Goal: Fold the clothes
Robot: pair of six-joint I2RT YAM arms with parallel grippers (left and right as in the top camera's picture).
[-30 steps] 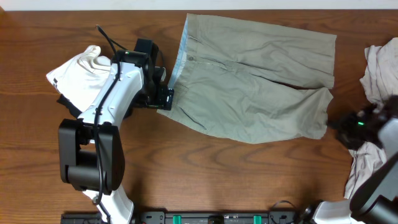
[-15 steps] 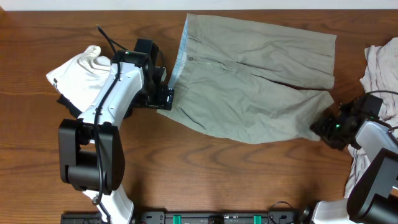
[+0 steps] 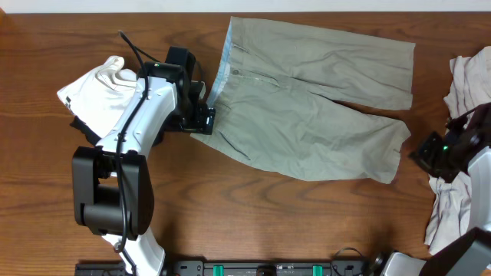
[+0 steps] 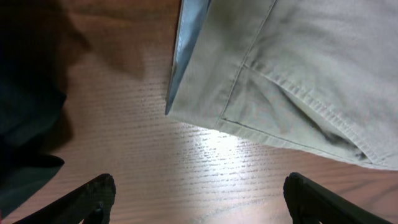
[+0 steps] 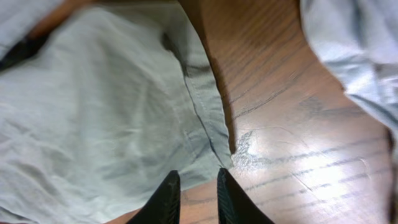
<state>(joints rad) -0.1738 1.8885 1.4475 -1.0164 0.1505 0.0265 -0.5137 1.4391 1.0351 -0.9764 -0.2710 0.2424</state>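
One pair of shorts (image 3: pixel 307 100) lies spread flat on the tabletop (image 3: pixel 307 222), upper middle. The waistband (image 3: pixel 222 61) faces left and both legs point right. Pale blue lining shows along the waistband edge. The lower leg splays a bit away from the upper one, and its hem (image 3: pixel 399 153) ends near my right pincer (image 3: pixel 426 157).

Left pincer (image 3: pixel 201 116) sits at the lower waistband corner, fingers (image 4: pixel 93 196) spread wide. In the wrist view I see only bare wood between them, with the corner of the shorts just ahead of the tips.

On the right pincer the fingers (image 5: pixel 169 196) are nearly together with a narrow gap. The tips are well above the table, just right of the hem corner of the lower leg. No cloth is pinched.

Clutter:
- A white garment (image 3: pixel 92 96) is crumpled at the far left. The left arm (image 3: pixel 134 126) runs across it and hides part of it.
- Dark cloth (image 3: pixel 83 129) sticks out from under the white garment, beside the arm.
- An off-white heap (image 3: pixel 468 80) runs along the right edge from upper right to bottom right. The right pincer sits between it and the hem, with the heap close behind it.
- In the right wrist view, pale cloth fills the top-right corner. A strip of bare wood separates it from the shorts.
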